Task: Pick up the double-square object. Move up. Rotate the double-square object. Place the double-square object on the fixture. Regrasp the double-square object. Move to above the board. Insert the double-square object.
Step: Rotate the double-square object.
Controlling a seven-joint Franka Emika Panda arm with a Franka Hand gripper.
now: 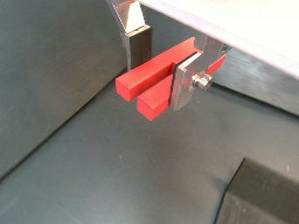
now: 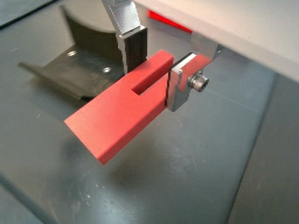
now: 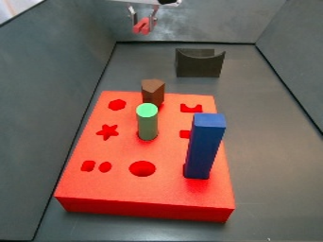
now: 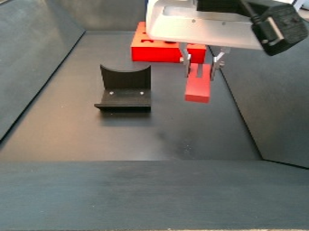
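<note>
Hanging clear above the dark floor, the tool point(image 4: 201, 60) has its fingers closed on the red block point(image 4: 198, 83), which points sideways. The fixture point(image 4: 123, 88) sits at its nine o'clock; the red board point(image 4: 147, 50) lies at eleven o'clock.

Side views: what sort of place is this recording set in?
Probably a lab test cell for peg insertion: a dark walled bin holds a red board with shaped holes and pegs, a fixture, and the gripper holding the double-square object up off the floor.
</note>
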